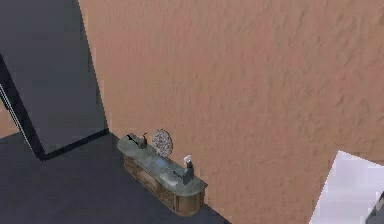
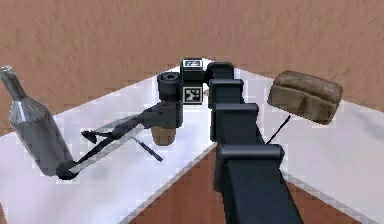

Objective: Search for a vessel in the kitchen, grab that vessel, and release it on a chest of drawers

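Arm (image 2: pixel 245 150) over white tabletop (image 2: pixel 100 195) corner; pincer (image 2: pixel 77 153) near bottle (image 2: pixel 30 125) by edge; cannot tell if holding anything.

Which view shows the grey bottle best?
Arm side view: the grey bottle stands in full, neck to base, on the white tabletop near the view's left edge. The forward view faces a low cabinet by the wall, with a white corner at its lower right, perhaps that tabletop.
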